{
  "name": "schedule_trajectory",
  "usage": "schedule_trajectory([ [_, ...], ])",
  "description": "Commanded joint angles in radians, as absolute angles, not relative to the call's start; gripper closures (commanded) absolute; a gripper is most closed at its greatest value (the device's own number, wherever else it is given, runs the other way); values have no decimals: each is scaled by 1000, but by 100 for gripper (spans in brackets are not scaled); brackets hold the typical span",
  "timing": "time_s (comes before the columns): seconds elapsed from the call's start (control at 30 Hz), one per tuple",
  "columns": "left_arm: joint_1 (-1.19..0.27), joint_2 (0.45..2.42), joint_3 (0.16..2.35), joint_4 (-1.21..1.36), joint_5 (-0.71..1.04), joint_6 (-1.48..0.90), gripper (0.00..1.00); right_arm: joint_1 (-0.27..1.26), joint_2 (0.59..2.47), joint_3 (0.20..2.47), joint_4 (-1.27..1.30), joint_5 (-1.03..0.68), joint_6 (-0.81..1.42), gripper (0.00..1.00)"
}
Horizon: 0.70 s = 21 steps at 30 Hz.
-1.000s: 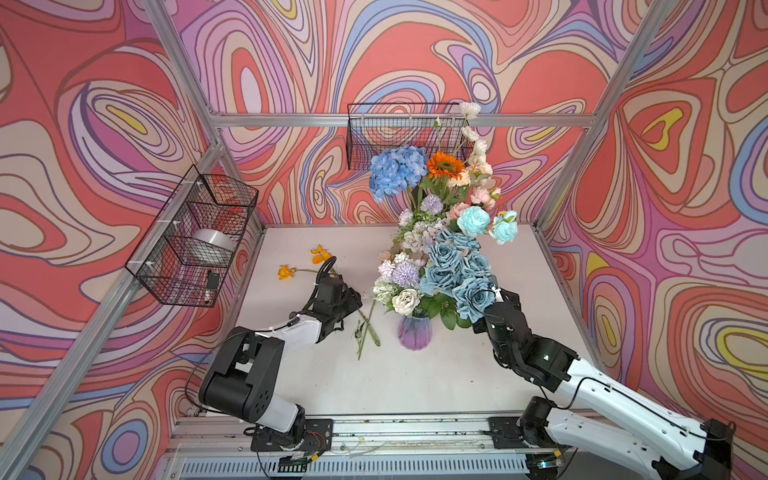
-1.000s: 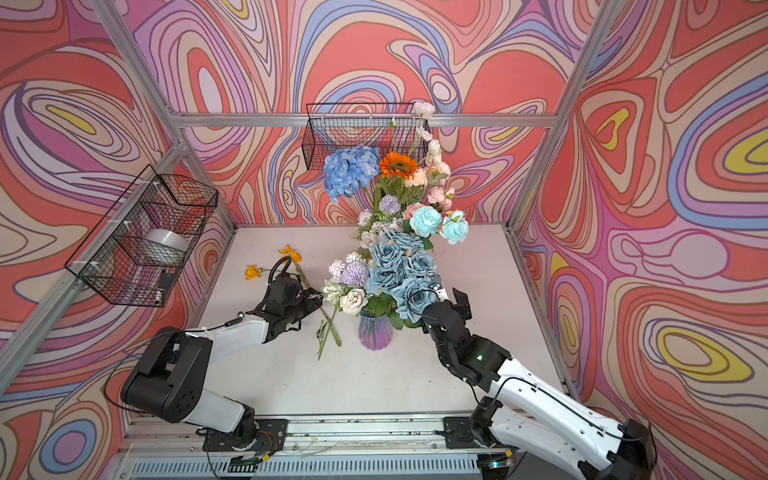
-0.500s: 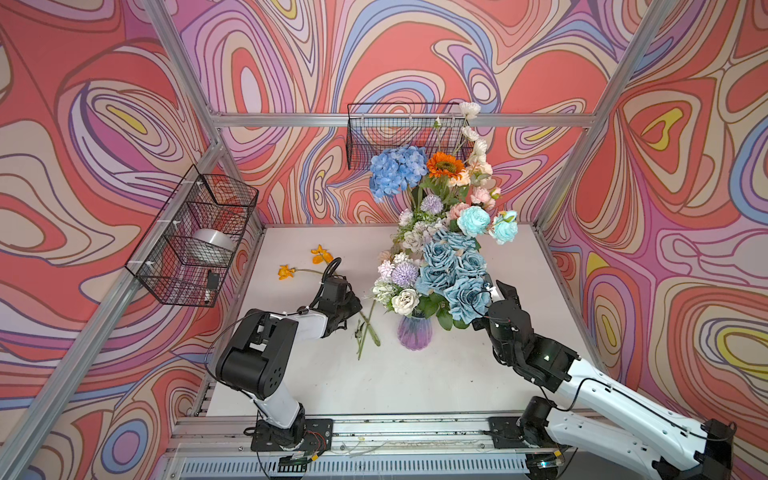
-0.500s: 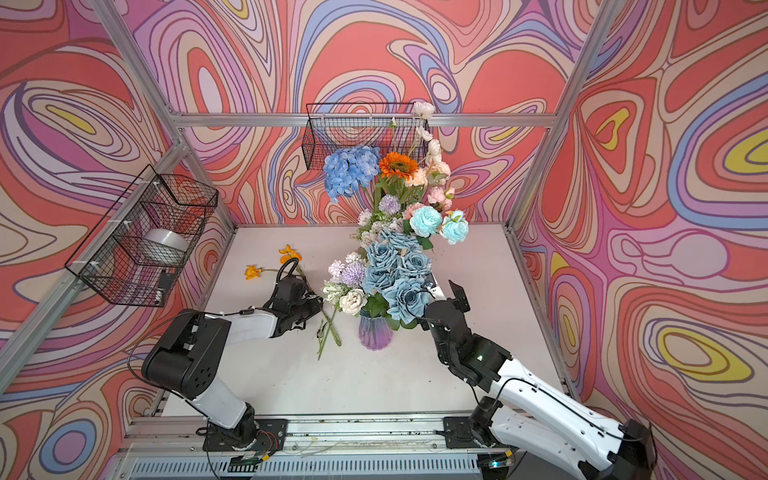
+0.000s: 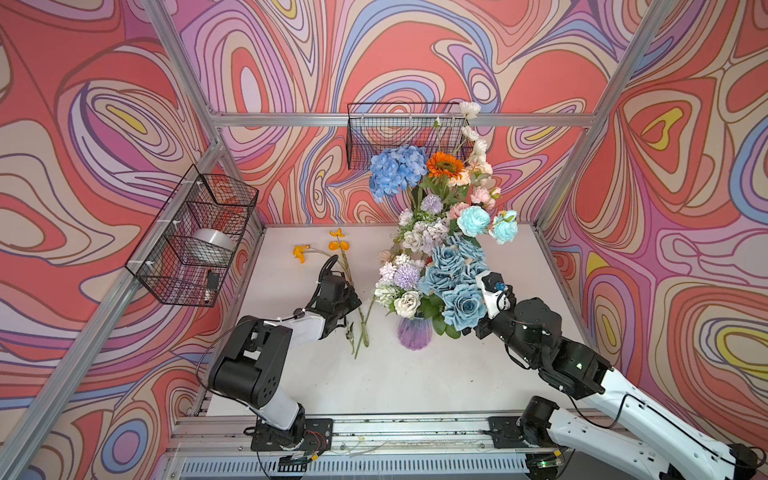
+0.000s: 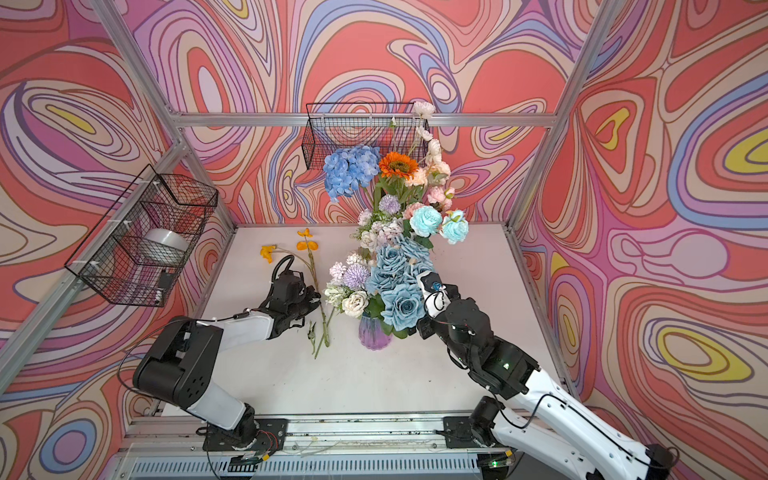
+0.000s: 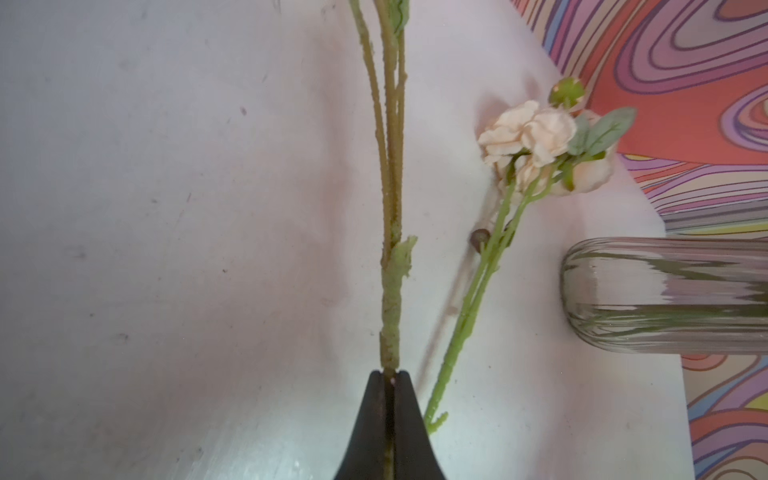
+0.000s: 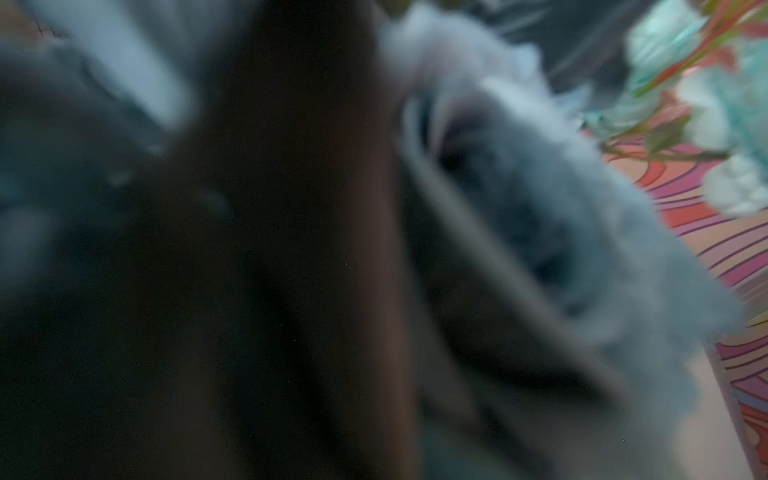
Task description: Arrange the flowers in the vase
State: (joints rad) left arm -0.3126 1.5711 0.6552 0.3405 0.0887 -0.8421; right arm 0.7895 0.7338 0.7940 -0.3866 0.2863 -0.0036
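The left claw (image 7: 390, 376) is clenched on the rough green stem of a loose spray with small orange blossoms (image 5: 337, 245). The wrist view shows its two black fingers pressed together on the stalk, low over the white worktop (image 5: 415, 382). In both top views this spray lies flat to the left of the ribbed purple glass vase (image 5: 413, 332), with its blossoms towards the back wall and its cut end level with the vase. A second loose flower, a pale peach bloom on a bright green stem (image 7: 528, 137), lies on the worktop between the held stem and the vase, touching neither.

The right claw (image 5: 487, 291) is pushed in from the right of the vase among the dusty-blue roses (image 5: 457, 282). Its jaws stand spread, and its blurred wrist view shows a grey-blue rose close against a dark finger, but no grip on anything can be made out.

The other flowers stand in the vase. White blossoms are highest, above a blue hydrangea (image 5: 397, 172) and an orange sunflower (image 5: 444, 164). Two aqua roses (image 5: 473, 220) sit below them, and a lilac pompom (image 5: 406, 276) with cream blooms sits just above the vase's left side.
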Motion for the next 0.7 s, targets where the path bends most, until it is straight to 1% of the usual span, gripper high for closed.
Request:
schedule_trajectory([
  [0.0,-310,1459,644,360,60,-826,100,789,734,768,-438,198,55,2],
  [0.13,-310,1342,640,353,61,-811,100,789,733,732,-386,142,60,2],
  [0.2,-310,1280,640,350,64,-805,100,790,749,743,-396,148,60,2],
  [0.27,-310,1221,643,337,64,-797,100,789,759,770,-434,205,56,2],
  [0.33,-310,1167,645,327,69,-784,100,790,771,814,-502,308,66,2],
  [0.4,-310,1109,646,317,69,-774,100,790,772,853,-573,357,69,2],
  [0.53,-311,1028,636,338,75,-769,100,789,740,887,-640,289,107,2],
  [0.67,-328,986,624,395,89,-766,100,790,718,901,-696,159,163,2],
])
